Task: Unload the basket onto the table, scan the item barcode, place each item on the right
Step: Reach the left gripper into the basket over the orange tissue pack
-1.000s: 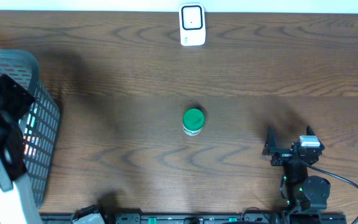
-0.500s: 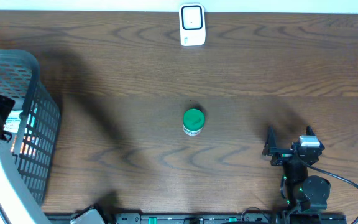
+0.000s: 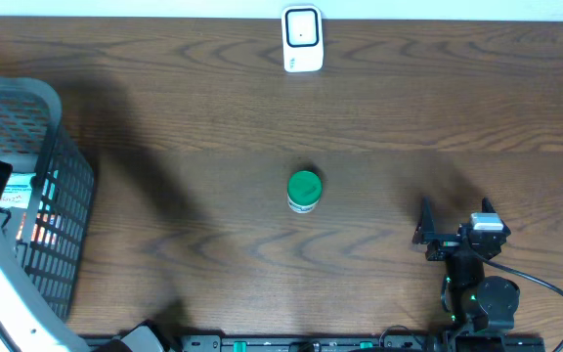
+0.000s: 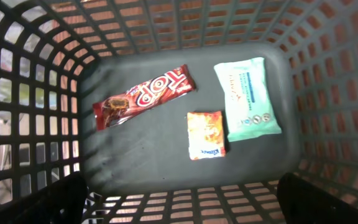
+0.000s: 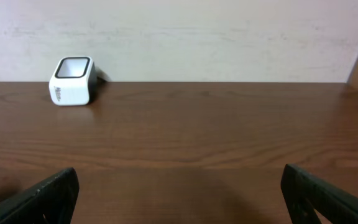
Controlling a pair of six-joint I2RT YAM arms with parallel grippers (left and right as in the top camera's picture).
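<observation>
The step in hand looks like the pick. The left claw (image 4: 185,202) hangs above the basket (image 3: 66,196) at the table's left edge, fingers wide apart and holding nothing, and its camera looks straight down inside.

Three items lie flat on the basket floor. A red bar (image 4: 143,96) sits on the left at a slant, a small orange packet (image 4: 206,135) is near the middle, and a mint-green pack of wipes (image 4: 246,98) is just right of it. None of them touch.

Any of these may be the item to scan; the pictures do not say which. The next move probably calls for a straight descent between the basket walls and a grip across a narrow side. The bar has the most free space around it.

A green-lidded jar (image 3: 304,191) stands upright mid-table, well apart from both arms. The white scanner (image 3: 302,39) sits at the far edge, its window facing up and forward. A picked item would need its barcode turned toward that window.

The right claw (image 3: 454,217) rests at the near right, open and empty, facing the scanner.

As for writing, the bar reads "TOP" in large white letters. The print on the packet, wipes and scanner is too small to read.
</observation>
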